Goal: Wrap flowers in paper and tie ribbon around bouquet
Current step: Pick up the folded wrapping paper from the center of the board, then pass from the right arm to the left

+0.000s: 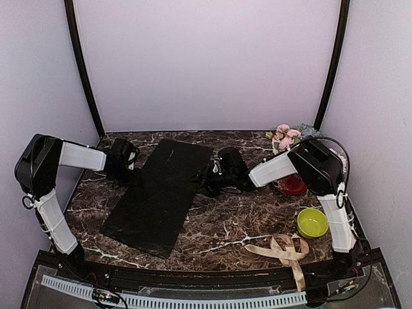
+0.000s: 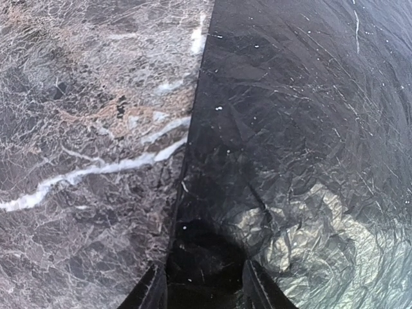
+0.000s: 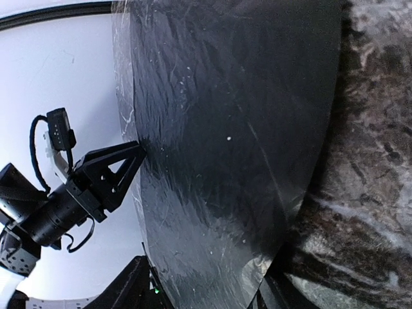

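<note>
With the paper (image 1: pixel 161 193) lying flat, left gripper (image 2: pixel 205 278) and right gripper (image 3: pixel 199 288) half-open astride its 9 and 3 o'clock edges, we likely fetch the flowers (image 1: pixel 286 136) from 1 o'clock next.

crinkled glossy black paper (image 1: pixel 158 196) lies flat and slanted across the left half of the marbled tabletop (image 1: pixel 225 225); the pink-and-white flowers (image 1: pixel 285 136) rest at the far right corner, while the beige ribbon (image 1: pixel 284 251) lies loosely tangled near the front right edge.

The paper (image 1: pixel 158 193) is black, the ribbon (image 1: pixel 283 250) beige, the tabletop (image 1: pixel 238 219) brown-marbled.
</note>
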